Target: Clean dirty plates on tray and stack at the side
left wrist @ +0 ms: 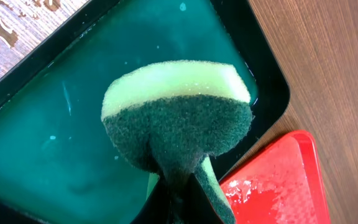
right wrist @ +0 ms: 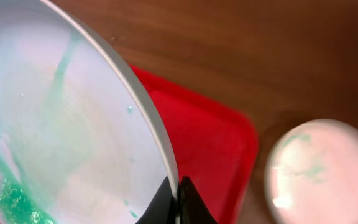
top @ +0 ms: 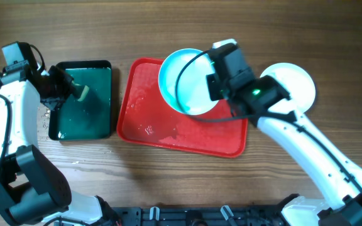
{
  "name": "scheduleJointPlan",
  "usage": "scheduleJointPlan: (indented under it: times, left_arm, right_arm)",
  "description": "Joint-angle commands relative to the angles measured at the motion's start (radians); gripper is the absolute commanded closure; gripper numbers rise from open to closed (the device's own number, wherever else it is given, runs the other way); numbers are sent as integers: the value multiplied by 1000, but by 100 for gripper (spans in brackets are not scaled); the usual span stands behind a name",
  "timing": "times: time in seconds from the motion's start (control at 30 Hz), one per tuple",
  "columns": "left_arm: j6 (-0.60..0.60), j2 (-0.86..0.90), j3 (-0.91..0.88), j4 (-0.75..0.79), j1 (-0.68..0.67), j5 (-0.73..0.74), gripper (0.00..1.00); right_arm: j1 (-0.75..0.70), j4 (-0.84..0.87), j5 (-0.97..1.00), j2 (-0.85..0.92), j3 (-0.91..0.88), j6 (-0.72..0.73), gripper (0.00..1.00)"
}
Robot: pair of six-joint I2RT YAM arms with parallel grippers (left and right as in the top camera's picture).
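- Looking down from overhead, I see the left gripper [top: 70,88] over the dark green tray [top: 99,119], its claw clamped on a sponge [top: 82,93].
- The red tray [top: 168,125] lies mid-way along the wooden table [top: 168,25], just beside the green one, with wet patches on its floor.
- The right gripper [top: 210,86] is pinched on the right edge of a pale, turquoise-rimmed plate [top: 181,81]. The plate sits over the red tray's far right part and overhangs its far rim.
- A second plate [top: 294,85], white, rests on the table right of the red tray, partly under the right arm.
- From the left wrist, the sponge shows a pale foam layer above and a dark green scouring face. It is squeezed between the fingers at the bottom edge, above teal water in the green tray. The red tray's wet corner shows at lower right.
- From the right wrist, the fingers are closed on the held plate's rim. Its face carries teal streaks and a teal patch at lower left. The second plate looks blurred, with faint teal marks, and lies apart from the red tray.
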Motion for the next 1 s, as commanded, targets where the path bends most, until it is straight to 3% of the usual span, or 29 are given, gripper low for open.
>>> scheduleJointPlan:
  times: [0.0, 0.23, 0.43, 0.6, 0.83, 0.87, 0.93, 0.97]
  left_arm:
    - [-10, -2, -34, 19, 0, -23, 96]
    - [-9, 26, -97, 98, -2, -23, 96]
    - [-8, 61, -98, 105, -2, -26, 96]
    - [-5, 66, -98, 112, -2, -26, 96]
    - [-2, 71, -98, 125, -2, -71, 96]
    - [-2, 73, -98, 125, -2, -71, 93]
    - [-2, 81, -98, 125, -2, -71, 76]
    - [-2, 85, -98, 126, -2, -71, 53]
  right_arm:
    - [127, -1, 429, -5, 23, -147, 96]
    - [348, 142, 800, -4, 23, -386, 96]
    - [437, 317, 892, -4, 23, -580, 96]
    - [444, 334, 890, -4, 22, -558, 96]
    - [443, 269, 762, -4, 21, -355, 96]
    - [440, 249, 729, -4, 21, -309, 96]
    - [429, 208, 663, -4, 21, -219, 96]
    - [423, 192, 641, -4, 21, -187, 96]
